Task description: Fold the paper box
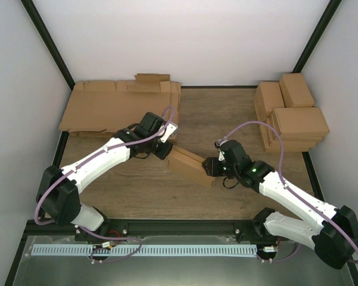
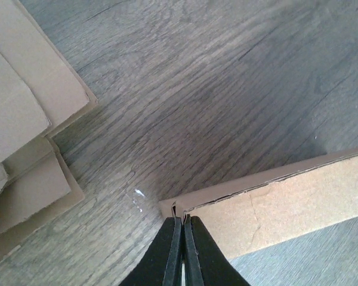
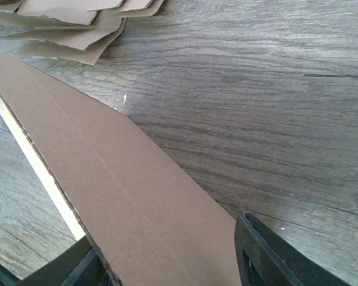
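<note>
Obs.: the paper box (image 1: 191,167), a partly folded brown cardboard piece, lies diagonally mid-tabletop between the two arms. The left hand (image 2: 183,221) has its fingers pressed together on the box's far-left corner, pinching only a thin sliver of board edge. The right hand (image 3: 167,262) straddles the near-right end, one finger against each side of the panel, and looks clamped across it. Risks, as I judge them: the left pinch is very shallow and sits right at a corner where the board already shows a small tear, so any pull along the box could strip the corner out of the fingers or rip it further. If the two hands move out of step, the long panel could buckle away from its score line. The pile of flat cardboard sheets (image 1: 113,107) lies close behind the left hand, so a wide swing could drag its top sheet. Surface: grey-brown wood-grain tabletop (image 1: 227,113), matte, with a small white fleck near the pinched corner. Room: plain white walls, black frame posts, and stacked finished boxes (image 1: 292,116) at far right, well apart from the work.
</note>
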Controlling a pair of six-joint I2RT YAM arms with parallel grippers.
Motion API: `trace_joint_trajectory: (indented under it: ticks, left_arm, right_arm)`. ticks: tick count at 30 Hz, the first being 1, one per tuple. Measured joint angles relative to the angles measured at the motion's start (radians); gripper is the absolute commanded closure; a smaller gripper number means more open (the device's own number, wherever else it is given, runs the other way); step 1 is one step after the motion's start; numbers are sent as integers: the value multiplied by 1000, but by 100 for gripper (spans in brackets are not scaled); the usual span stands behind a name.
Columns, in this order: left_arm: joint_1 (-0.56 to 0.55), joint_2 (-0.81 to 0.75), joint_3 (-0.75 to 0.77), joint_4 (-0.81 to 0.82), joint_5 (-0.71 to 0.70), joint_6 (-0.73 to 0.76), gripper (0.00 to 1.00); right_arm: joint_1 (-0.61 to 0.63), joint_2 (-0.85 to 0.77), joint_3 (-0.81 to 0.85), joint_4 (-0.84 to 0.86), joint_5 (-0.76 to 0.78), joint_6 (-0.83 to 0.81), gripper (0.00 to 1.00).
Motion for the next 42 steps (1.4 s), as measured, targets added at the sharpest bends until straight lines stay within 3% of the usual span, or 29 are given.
trace_joint_trajectory:
  ticks: [32, 42]
  left_arm:
    - [-17, -173, -326, 394, -5, -247, 96]
    - [-21, -177, -310, 358, -14, -308, 96]
  right_arm:
    - [0, 0, 30, -61, -3, -5, 42]
    - [0, 0, 34, -76, -44, -33, 33]
